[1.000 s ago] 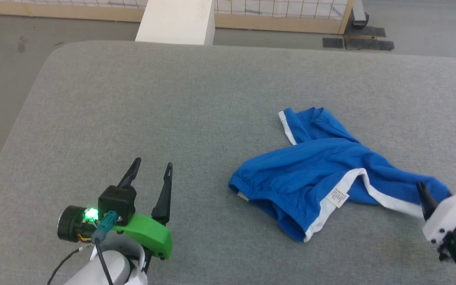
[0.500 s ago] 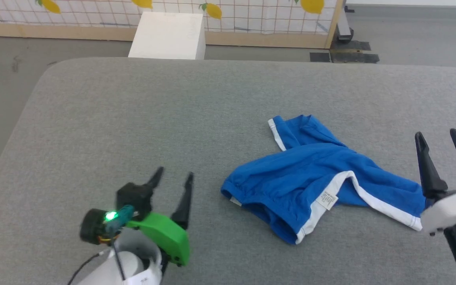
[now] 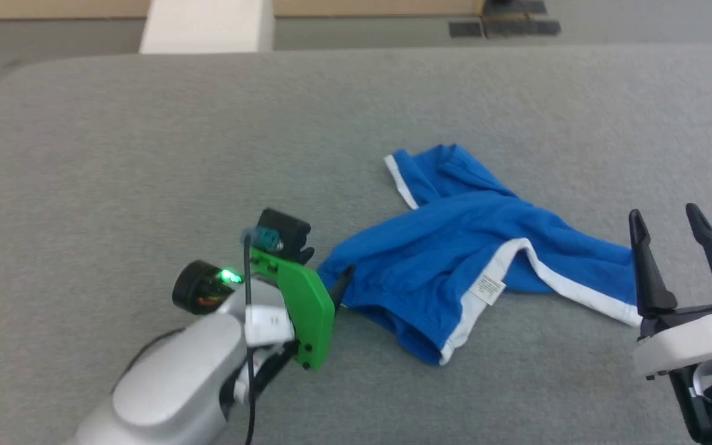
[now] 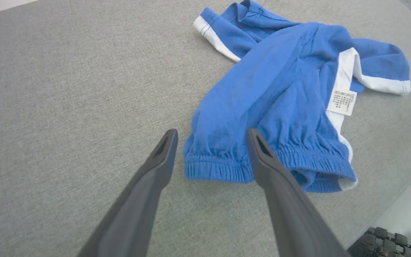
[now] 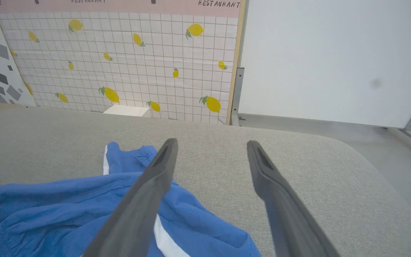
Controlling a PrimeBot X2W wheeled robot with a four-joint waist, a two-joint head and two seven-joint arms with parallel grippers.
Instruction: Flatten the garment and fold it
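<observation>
In the head view, the blue garment (image 3: 455,253) lies bunched up on the grey table (image 3: 146,154), a bit right of the middle of the frame. The left gripper (image 3: 325,269) comes in from the lower left. Its tips are right at the left end of the shorts, by the puckered waistband. From here I cannot tell how wide it is spread. The right gripper (image 3: 663,213) stands at the lower right, fingers spread wide with nothing between them, just beside the white hem at the right end of the shorts.

In the left wrist view, the garment (image 4: 280,89) fills the upper right of the frame. The left gripper (image 4: 211,132) is spread wide. The corner of the waistband sits between its two fingers, and the right finger crosses over the band. I cannot tell if it touches the cloth. A small white tag (image 4: 341,101) shows on the right.

In the right wrist view, the garment (image 5: 66,210) lies at the lower left. The right gripper (image 5: 211,142) is spread wide, with bare table (image 5: 298,167) between its fingers. Its left finger is in front of the blue cloth.
</observation>
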